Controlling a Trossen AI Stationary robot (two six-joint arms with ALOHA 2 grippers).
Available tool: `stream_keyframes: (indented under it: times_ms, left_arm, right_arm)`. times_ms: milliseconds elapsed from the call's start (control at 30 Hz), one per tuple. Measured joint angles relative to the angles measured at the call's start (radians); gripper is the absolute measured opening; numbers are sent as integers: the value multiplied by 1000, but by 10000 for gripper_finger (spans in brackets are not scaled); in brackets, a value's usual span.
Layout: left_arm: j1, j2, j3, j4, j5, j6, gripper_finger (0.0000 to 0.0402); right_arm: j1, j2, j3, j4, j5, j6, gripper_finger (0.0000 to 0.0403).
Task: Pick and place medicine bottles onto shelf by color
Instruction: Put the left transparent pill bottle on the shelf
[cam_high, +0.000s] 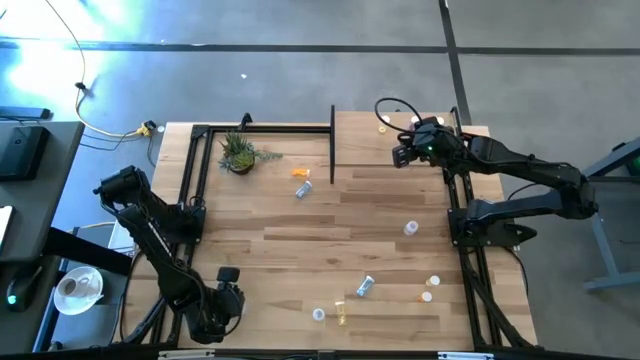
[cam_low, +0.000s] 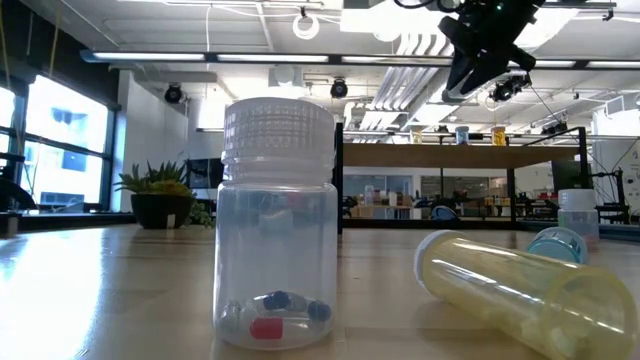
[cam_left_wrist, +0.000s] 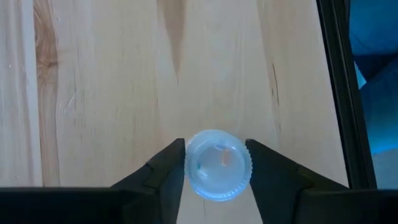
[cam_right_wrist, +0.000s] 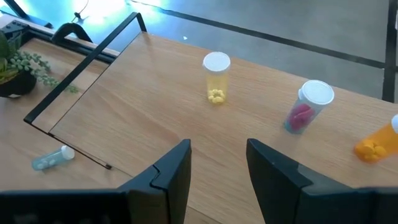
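I have the left gripper (cam_left_wrist: 216, 163) down at the table's seven o'clock corner, jaws clamped on the pale blue bottle (cam_left_wrist: 218, 164), cap up between the fingers, ready to lift, I judge. At one o'clock, over the shelf (cam_high: 400, 125), the right gripper (cam_right_wrist: 217, 165) hovers, jaws apart and empty, the yellow bottle (cam_right_wrist: 216, 78) standing ahead of it.

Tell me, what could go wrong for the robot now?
The left gripper pinches the pale blue bottle at its round, ridged cap, so the bottle might slip or twist when lifted. The right gripper hangs open above the shelf, near the standing yellow bottle. A low move could knock that bottle over.
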Motion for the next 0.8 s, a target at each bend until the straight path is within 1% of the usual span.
stream_keyframes:
  times_ms: [67,167,333,467,567,667,800]
  left_arm:
    - [7,-1,0,-2,0,0,133]
    - [28,-2,1,-1,12,1,129]
    - [96,-16,0,-7,38,37,149]
    - [182,-39,0,-7,75,110,154]
    - [257,-64,0,-5,93,170,147]
    - [335,-96,0,-7,132,244,138]
    - [441,-137,0,-6,157,344,138]
  right_arm:
    - [0,0,0,-1,0,0,147]
    - [0,0,0,-2,-4,-11,147]
    - [0,0,0,-2,-60,-56,147]
    - [0,0,0,-2,-70,-89,147]
    - [0,0,0,-2,-70,-114,147]
    - [0,0,0,-3,-70,-133,147]
    - [0,0,0,-20,-70,-136,147]
